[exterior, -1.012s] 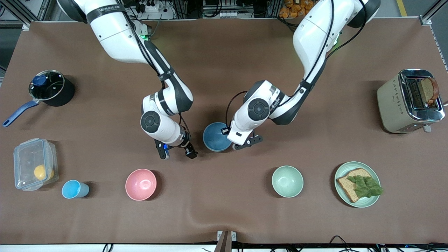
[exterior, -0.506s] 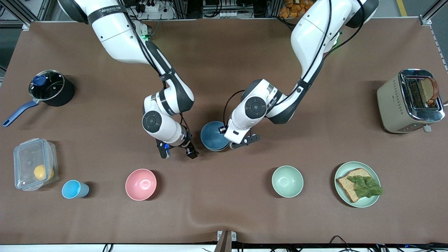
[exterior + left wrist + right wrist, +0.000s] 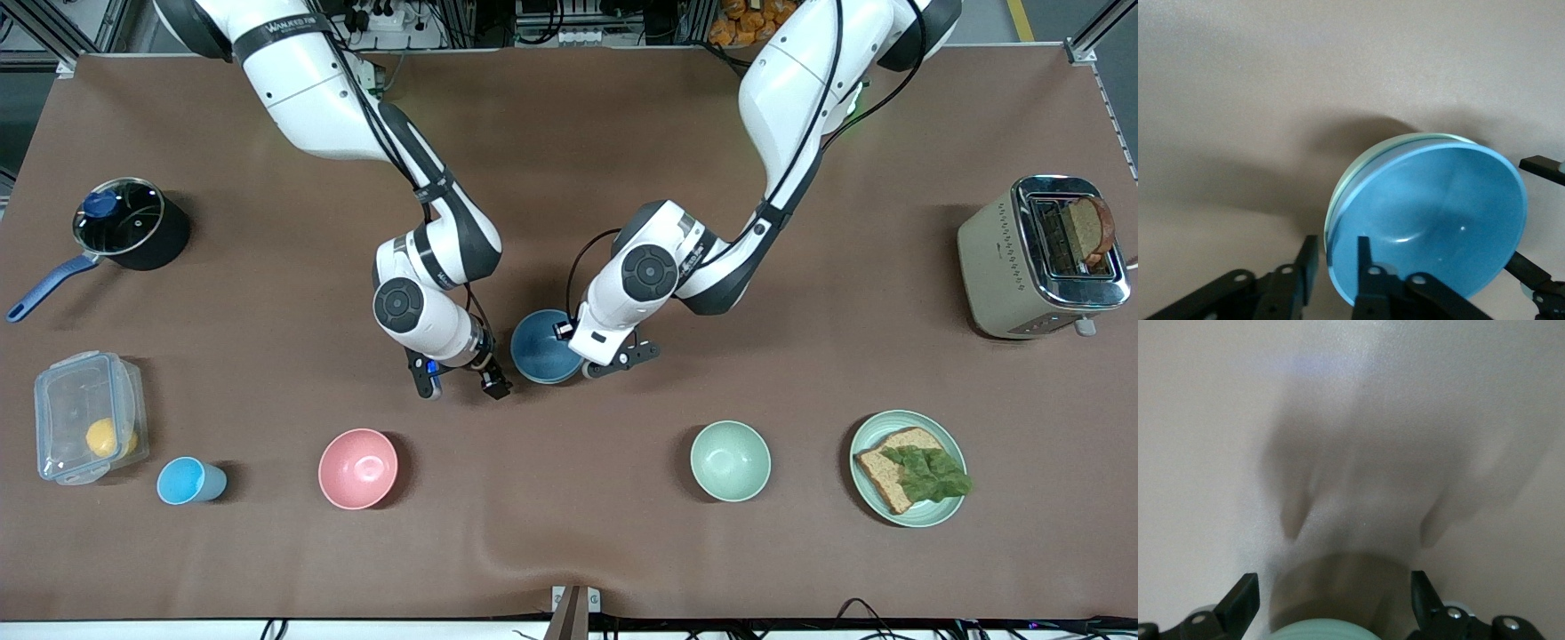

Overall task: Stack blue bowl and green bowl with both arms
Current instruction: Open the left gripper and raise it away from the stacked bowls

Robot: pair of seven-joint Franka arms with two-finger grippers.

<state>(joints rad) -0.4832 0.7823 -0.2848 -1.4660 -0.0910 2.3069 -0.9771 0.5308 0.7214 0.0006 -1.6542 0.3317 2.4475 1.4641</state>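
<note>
The blue bowl (image 3: 542, 348) sits nested in the green bowl, slightly tilted, at the middle of the table. Of the green bowl only a rim shows in the left wrist view (image 3: 1346, 190) and an edge in the right wrist view (image 3: 1331, 632). My left gripper (image 3: 578, 354) is opening to let go of the blue bowl's rim (image 3: 1425, 220), one finger inside and one outside, at the side toward the left arm's end (image 3: 1336, 243). My right gripper (image 3: 462, 384) is open beside the bowls toward the right arm's end, its fingers either side of the green edge (image 3: 1331, 587).
Nearer the front camera stand a pink bowl (image 3: 357, 468), a paler mint bowl (image 3: 730, 460), a green plate (image 3: 867, 498) with bread, a light-blue cup (image 3: 187, 481) and a clear box (image 3: 87, 429). A pot (image 3: 133, 222) and a toaster (image 3: 1040, 258) stand at the table's ends.
My right gripper has moved closer to the stacked bowls. My left gripper and the blue bowl have shifted slightly toward the right arm's end.
</note>
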